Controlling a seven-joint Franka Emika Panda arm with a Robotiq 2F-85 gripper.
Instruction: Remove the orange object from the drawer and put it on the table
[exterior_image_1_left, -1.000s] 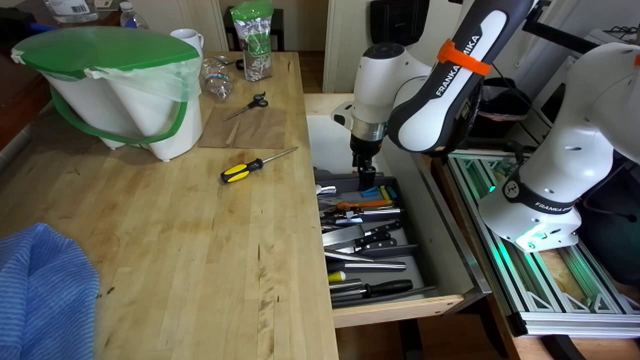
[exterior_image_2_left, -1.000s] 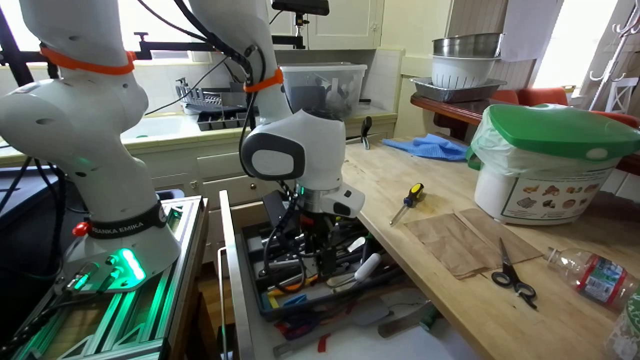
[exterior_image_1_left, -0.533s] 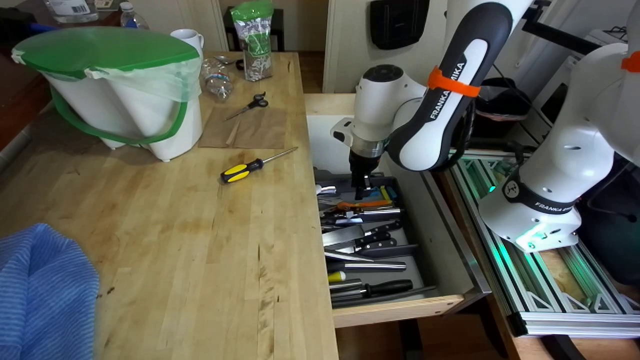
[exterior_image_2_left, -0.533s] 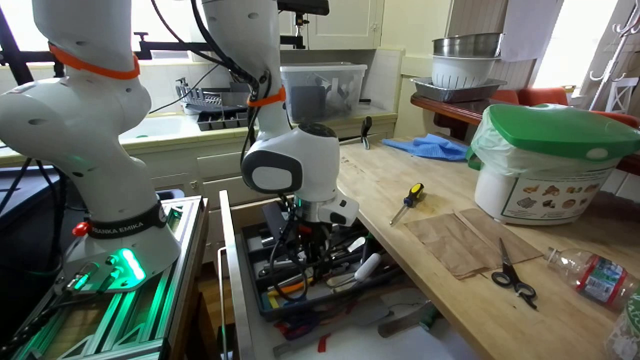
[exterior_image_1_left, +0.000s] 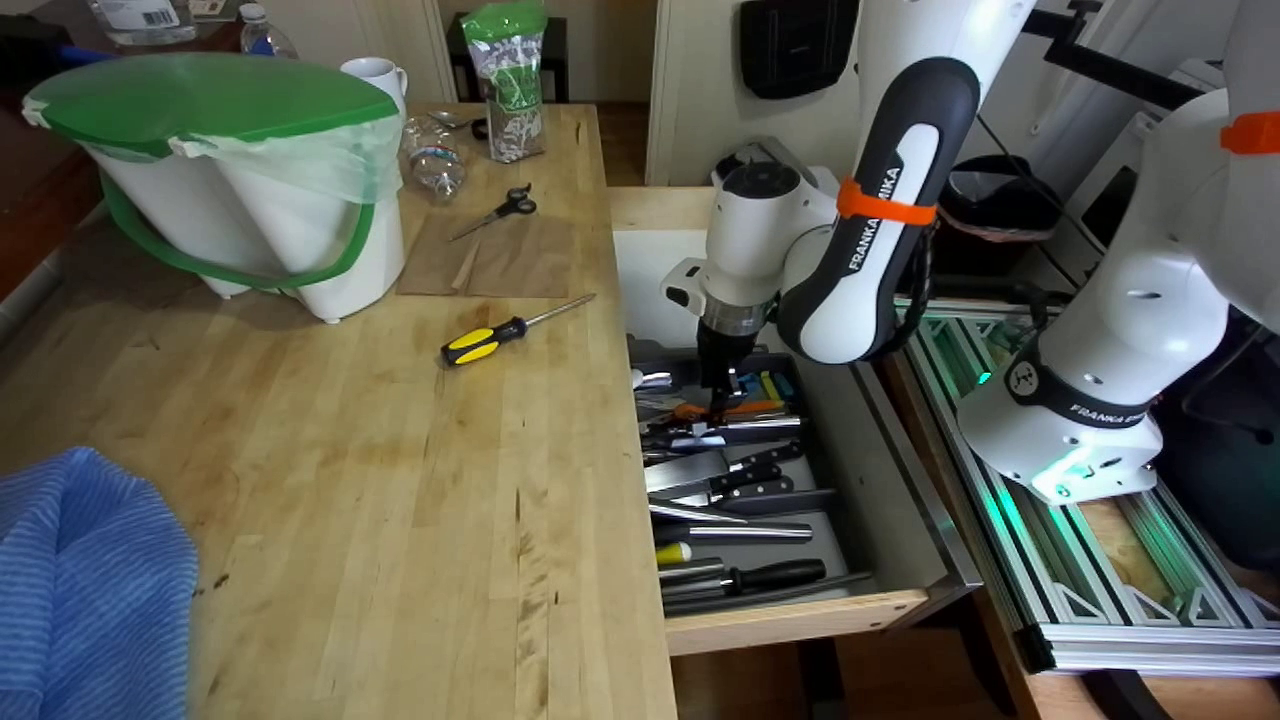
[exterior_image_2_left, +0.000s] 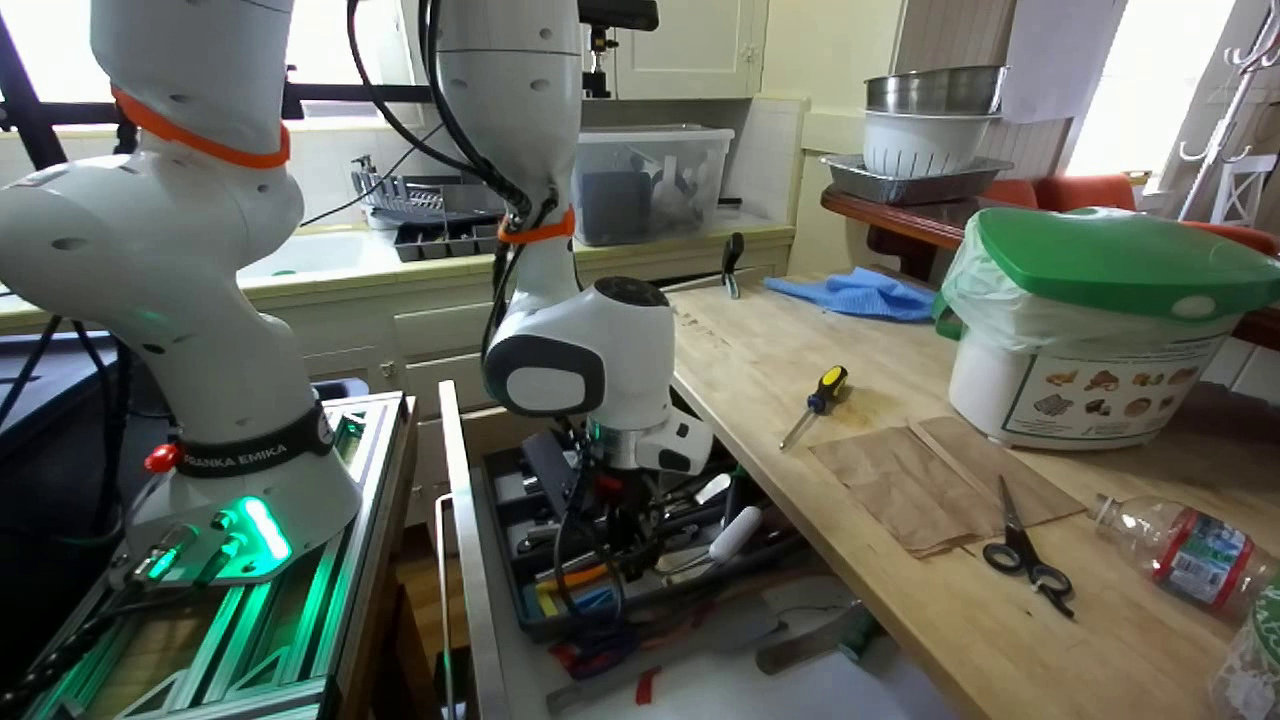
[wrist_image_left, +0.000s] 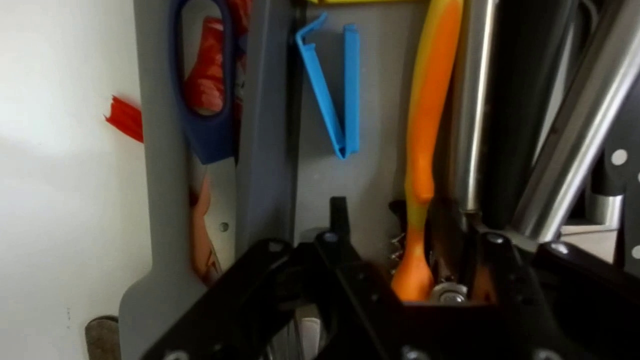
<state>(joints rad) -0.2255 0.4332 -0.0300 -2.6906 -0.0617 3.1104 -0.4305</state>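
The orange object (wrist_image_left: 434, 100), a long orange and yellow handled utensil, lies in the grey tray of the pulled-out drawer (exterior_image_1_left: 800, 620). In both exterior views a piece of the orange object (exterior_image_1_left: 757, 407) (exterior_image_2_left: 583, 577) shows beside my lowered gripper (exterior_image_1_left: 719, 402). In the wrist view, its narrow lower part runs between the fingers of my gripper (wrist_image_left: 403, 220), which stand apart part-way. A gap shows between it and the left finger (wrist_image_left: 339, 215); the right finger is dark and hard to make out. The wooden table (exterior_image_1_left: 400, 480) borders the drawer.
A blue clip (wrist_image_left: 352, 90) lies beside the orange object, and steel and black handles (wrist_image_left: 575, 150) crowd its opposite side. Several knives (exterior_image_1_left: 750, 475) fill nearby tray sections. On the table are a screwdriver (exterior_image_1_left: 485, 343), scissors (exterior_image_1_left: 515, 202), a green-lidded bin (exterior_image_1_left: 270, 200) and a blue cloth (exterior_image_1_left: 90, 580).
My gripper has come down deeper into the drawer and shifted toward the orange object, over its near part. The arm has followed; the drawer and table things have stayed put.
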